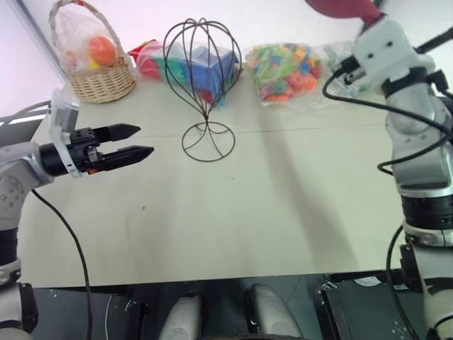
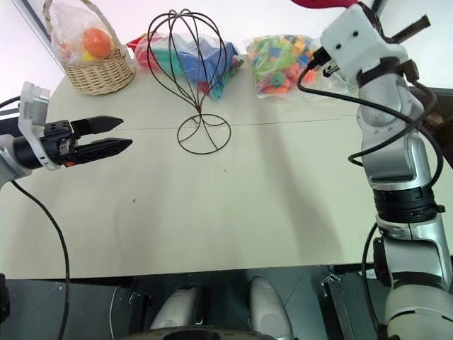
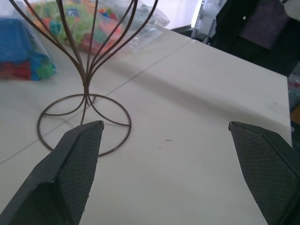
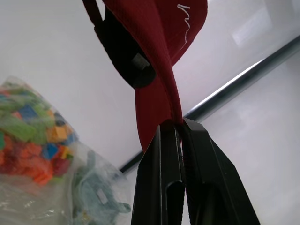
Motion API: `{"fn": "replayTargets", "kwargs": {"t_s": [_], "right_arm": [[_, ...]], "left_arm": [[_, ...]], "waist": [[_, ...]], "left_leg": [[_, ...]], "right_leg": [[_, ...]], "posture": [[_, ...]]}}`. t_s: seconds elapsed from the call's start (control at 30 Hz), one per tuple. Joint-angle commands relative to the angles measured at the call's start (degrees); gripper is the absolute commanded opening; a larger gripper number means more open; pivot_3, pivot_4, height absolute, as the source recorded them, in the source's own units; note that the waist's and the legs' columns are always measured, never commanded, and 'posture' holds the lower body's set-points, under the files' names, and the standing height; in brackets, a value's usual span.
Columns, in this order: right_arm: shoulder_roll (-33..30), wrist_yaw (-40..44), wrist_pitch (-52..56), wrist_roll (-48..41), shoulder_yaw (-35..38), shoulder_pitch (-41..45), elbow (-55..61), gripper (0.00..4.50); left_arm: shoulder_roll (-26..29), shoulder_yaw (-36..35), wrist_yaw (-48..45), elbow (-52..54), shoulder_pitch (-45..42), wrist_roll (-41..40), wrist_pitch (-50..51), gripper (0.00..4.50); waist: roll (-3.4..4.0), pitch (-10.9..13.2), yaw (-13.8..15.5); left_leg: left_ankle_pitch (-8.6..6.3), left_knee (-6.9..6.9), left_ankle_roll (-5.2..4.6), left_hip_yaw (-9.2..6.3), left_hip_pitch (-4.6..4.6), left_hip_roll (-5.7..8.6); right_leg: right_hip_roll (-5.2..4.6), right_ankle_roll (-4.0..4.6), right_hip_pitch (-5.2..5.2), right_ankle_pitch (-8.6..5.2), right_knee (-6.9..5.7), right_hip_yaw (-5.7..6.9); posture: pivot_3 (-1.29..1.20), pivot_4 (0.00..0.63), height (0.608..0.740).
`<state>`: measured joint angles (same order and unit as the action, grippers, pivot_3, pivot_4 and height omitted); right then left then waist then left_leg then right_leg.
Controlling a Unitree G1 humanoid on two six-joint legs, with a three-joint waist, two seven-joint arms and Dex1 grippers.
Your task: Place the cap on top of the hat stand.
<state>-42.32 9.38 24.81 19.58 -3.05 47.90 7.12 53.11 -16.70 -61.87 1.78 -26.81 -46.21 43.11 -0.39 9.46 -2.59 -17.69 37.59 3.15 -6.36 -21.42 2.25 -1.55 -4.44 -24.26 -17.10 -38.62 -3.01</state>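
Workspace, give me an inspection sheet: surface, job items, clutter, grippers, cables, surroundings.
Surface: pale table, bare in front.
Job's things: hat stand upright, uncovered; cap raised, hanging from the right gripper.
Clutter: wicker basket holding bagged fruit; bags of coloured blocks along the far edge.
Grippers: left gripper open, empty, beside the stand; right pinching the cap's fabric.
Cables: black cables looping off the right arm.
Surroundings: white wall.
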Motion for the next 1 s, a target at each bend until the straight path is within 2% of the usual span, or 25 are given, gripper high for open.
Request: {"fn": "replayTargets", "kwargs": {"t_s": [0.03,0.13,0.27,0.5,1.0], "right_arm": [[1.0,4.2,4.6,1.6,-0.9,4.9,5.9,0.01],[1.9,6.5,6.3,2.4,-2.0,7.1,7.6,0.01],[4.1,9.1,8.6,2.6,-3.1,8.7,10.8,0.01],[7.7,12.2,10.3,2.4,-4.8,5.8,16.6,0.01],[17.6,10.6,9.9,4.3,-9.0,4.8,17.5,0.01]], "left_arm": [[-0.8,-2.1,0.4,1.2,0.4,-0.1,-1.5,4.50],[-1.6,-2.3,0.8,1.4,1.1,0.1,-1.9,4.50],[-2.1,-2.5,1.1,1.2,1.6,0.4,-2.7,4.50],[-2.9,-2.0,1.4,0.2,1.3,1.2,-3.7,4.50],[-3.8,-1.7,1.7,-0.7,0.3,2.1,-3.5,4.50]], "waist": [[0.00,0.0,0.1],[0.00,0.0,0.1],[0.00,0.0,0.1],[0.00,0.0,0.0],[-0.01,0.0,0.0]], "left_leg": [[0.04,0.26,0.07,0.02,-0.28,0.04],[0.05,0.55,0.09,0.01,-0.79,0.04],[0.04,0.57,0.08,0.04,-0.88,0.05],[0.04,0.56,0.08,0.03,-0.90,0.05],[0.10,0.58,0.19,0.03,-0.90,0.06]], "right_leg": [[-0.04,0.00,-0.35,0.00,-0.39,0.00],[-0.05,0.00,-0.78,0.00,-0.59,0.03],[-0.06,0.00,-0.90,0.00,-0.63,0.03],[-0.07,0.00,-0.95,0.00,-0.69,0.03],[-0.08,0.00,-1.01,0.01,-0.77,0.04]], "posture": [[0.00,0.150,0.740],[0.00,0.150,0.740],[0.00,0.150,0.740],[0.00,0.150,0.740],[0.00,0.150,0.740]]}}
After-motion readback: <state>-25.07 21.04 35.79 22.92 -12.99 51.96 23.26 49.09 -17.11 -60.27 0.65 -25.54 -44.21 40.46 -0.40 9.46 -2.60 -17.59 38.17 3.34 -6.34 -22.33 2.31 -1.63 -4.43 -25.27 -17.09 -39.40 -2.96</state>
